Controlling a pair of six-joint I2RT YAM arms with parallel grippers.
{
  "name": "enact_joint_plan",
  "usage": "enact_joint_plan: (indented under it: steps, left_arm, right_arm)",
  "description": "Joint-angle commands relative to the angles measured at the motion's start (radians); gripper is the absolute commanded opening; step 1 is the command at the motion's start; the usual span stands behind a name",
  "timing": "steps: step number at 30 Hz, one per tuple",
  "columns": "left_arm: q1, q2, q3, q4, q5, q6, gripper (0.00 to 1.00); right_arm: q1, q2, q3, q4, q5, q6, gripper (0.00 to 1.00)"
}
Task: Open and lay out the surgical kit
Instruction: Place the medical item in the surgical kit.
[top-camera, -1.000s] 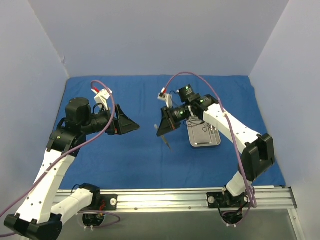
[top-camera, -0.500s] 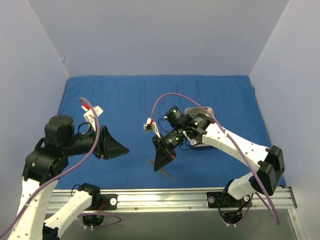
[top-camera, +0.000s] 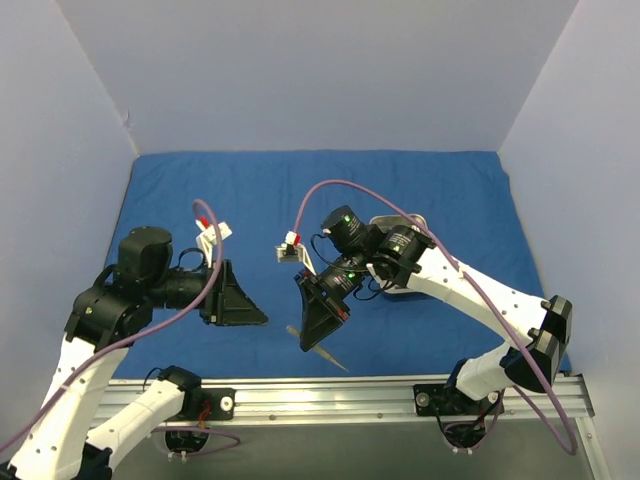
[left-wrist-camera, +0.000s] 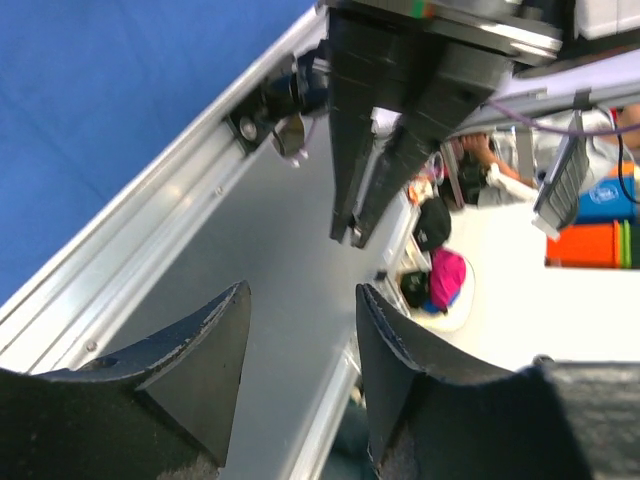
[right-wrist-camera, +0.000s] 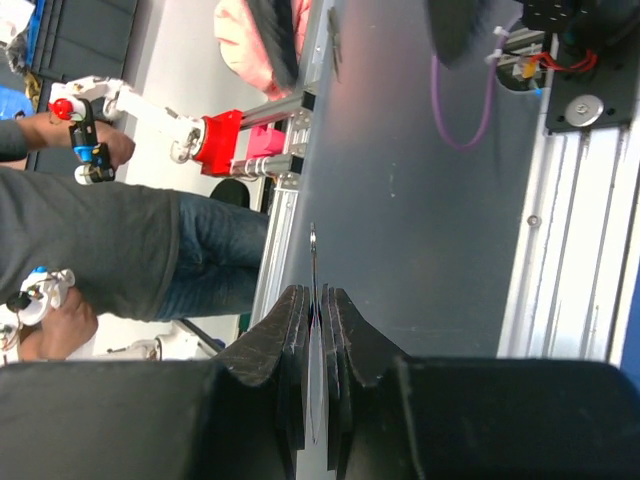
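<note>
One blue cloth (top-camera: 250, 190) lies spread flat. One steel tray (top-camera: 398, 219) sits on it at right, partly behind the right arm. Right gripper (right-wrist-camera: 315, 300) is pinched on one thin silver tool (top-camera: 330, 358) at the cloth's near edge. Left gripper (left-wrist-camera: 302, 295) is nearby, fingers parted, empty.

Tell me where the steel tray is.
Top view: the steel tray lies on the blue drape, right of centre, largely hidden under the right arm.
</note>
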Motion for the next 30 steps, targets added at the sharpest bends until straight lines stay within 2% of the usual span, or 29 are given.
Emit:
enact_joint_plan:
  steps: [1, 9, 15, 20, 28, 30]
  left_arm:
    - [-0.055, 0.036, 0.020, 0.054, 0.016, 0.010, 0.54]
    - [-0.220, 0.055, -0.029, 0.180, -0.015, -0.077, 0.55]
    - [-0.237, 0.055, -0.032, 0.245, 0.001, -0.108, 0.56]
    - [-0.258, 0.049, -0.049, 0.263, 0.005, -0.124, 0.54]
    - [-0.303, 0.050, -0.058, 0.257, -0.004, -0.131, 0.40]
    - [-0.306, 0.045, -0.060, 0.257, -0.002, -0.133, 0.32]
  right_arm:
    - [0.024, 0.010, 0.071, 0.017, -0.050, 0.041, 0.00]
    - [0.053, 0.057, 0.108, 0.015, -0.050, 0.048, 0.00]
    - [0.065, 0.062, 0.115, 0.009, -0.035, 0.048, 0.00]
    - [0.072, 0.053, 0.112, 0.033, -0.029, 0.068, 0.00]
    - [0.072, 0.036, 0.072, 0.136, -0.007, 0.145, 0.00]
    - [0.072, 0.033, 0.068, 0.145, 0.000, 0.148, 0.00]
